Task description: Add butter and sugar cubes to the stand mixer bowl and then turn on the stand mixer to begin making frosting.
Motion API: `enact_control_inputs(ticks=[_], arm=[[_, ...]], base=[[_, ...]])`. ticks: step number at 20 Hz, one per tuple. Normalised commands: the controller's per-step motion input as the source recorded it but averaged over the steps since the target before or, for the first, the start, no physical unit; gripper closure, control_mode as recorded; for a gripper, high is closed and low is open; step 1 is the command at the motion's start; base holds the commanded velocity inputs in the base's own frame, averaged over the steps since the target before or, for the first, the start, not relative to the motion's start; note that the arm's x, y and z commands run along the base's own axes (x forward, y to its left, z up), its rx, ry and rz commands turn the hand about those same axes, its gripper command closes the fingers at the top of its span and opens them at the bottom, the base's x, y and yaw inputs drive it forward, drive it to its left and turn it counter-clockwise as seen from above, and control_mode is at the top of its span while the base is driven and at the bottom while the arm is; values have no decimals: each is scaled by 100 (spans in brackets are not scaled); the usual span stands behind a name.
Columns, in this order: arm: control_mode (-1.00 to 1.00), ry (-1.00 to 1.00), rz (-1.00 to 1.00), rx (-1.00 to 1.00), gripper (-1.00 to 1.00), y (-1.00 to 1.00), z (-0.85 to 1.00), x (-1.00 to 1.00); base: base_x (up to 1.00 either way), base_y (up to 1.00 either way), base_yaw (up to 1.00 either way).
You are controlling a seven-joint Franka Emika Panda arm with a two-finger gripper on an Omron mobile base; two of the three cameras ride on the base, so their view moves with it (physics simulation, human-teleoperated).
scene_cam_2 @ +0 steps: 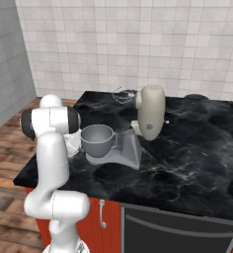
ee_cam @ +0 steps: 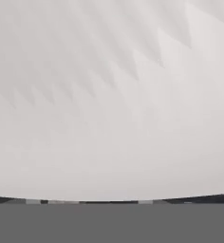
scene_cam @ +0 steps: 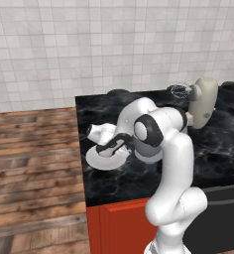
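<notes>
1. Where the arm bends low over the black marble desk in the left base view, its pincer hangs right over the white plate; whether its jaws are spread or pressed together I cannot tell.
2. From the right base view, the stand mixer has its cream head tilted up, and the stand mixer bowl sits on its grey base, just beside the plate.
3. The hand view gives a pale white surface up close; butter and sugar cubes cannot be made out.

Base views look down from behind arm, sharing counter; hand view pressed against plate.
</notes>
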Motion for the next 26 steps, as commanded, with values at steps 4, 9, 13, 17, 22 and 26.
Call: enact_control_inputs(ticks=[4, 9, 13, 17, 22, 26], arm=[[-100, 0, 0, -4, -100, -29, -23, -5], [-100, 0, 0, -2, 100, -29, -20, -1], [-100, 0, 0, 0, 100, -43, -1, -13], [-100, -1, 0, 0, 100, -17, 5, -24], [-100, -3, 0, 0, 100, 15, 41, -31], [-100, -7, 0, 0, 100, 41, 70, -16]], base=[[0, 0, 0], [0, 0, 0], [0, 0, 0], [0, 0, 0], [0, 0, 0], [0, 0, 0]])
